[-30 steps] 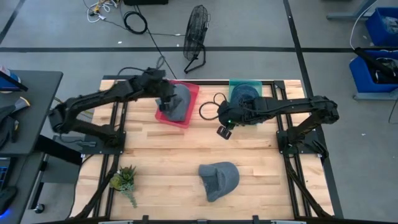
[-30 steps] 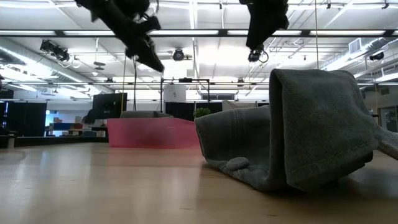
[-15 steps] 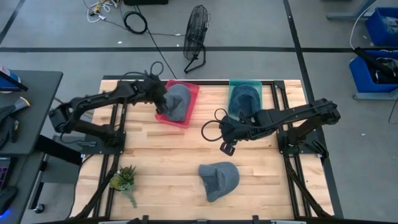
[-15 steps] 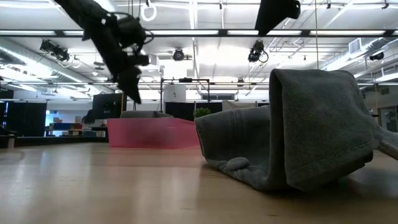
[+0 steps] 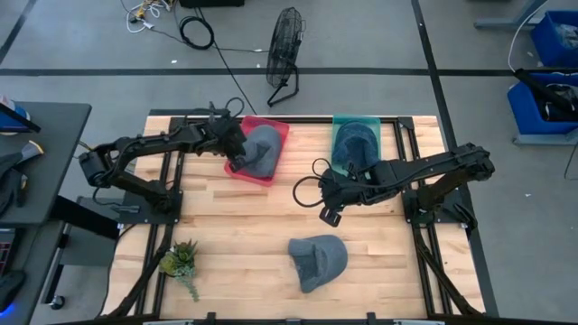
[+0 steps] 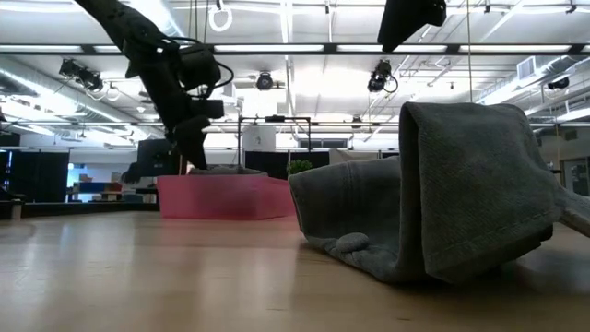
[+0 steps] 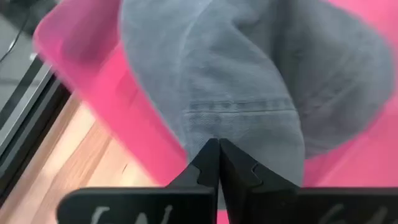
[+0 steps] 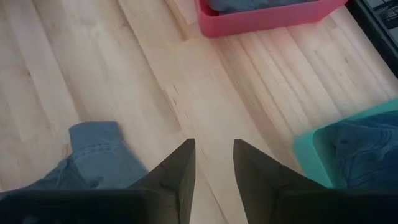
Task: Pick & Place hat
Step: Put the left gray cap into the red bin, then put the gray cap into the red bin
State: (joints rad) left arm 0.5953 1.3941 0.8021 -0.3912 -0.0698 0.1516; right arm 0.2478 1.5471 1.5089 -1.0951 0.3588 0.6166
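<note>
A grey hat (image 5: 259, 149) lies in the pink tray (image 5: 282, 135) at the far left; in the left wrist view it is the grey hat (image 7: 249, 81). My left gripper (image 5: 237, 164) is shut, its tips (image 7: 217, 149) low over that hat's near edge. A second grey hat (image 5: 318, 260) rests on the table near the front and fills the low view as the hat (image 6: 442, 203). My right gripper (image 5: 327, 217) hovers open over bare wood between the trays and this hat, its fingers (image 8: 214, 146) holding nothing. A third hat (image 5: 352, 144) lies in the teal tray (image 5: 390, 126). My left gripper points down at the near edge (image 7: 242, 134) of the hat in the pink tray with its fingers shut. No cloth shows between them. I cannot tell whether the tips touch the hat.
A small potted plant (image 5: 181, 262) stands at the near left corner. A fan (image 5: 287, 45) stands on the floor beyond the far edge. Bare wood lies between the trays and the front hat.
My left gripper has come down toward the pink tray and a little toward the near edge, and its fingers have come together. My right gripper has moved toward the near edge, away from the teal tray, and then held still, open.
</note>
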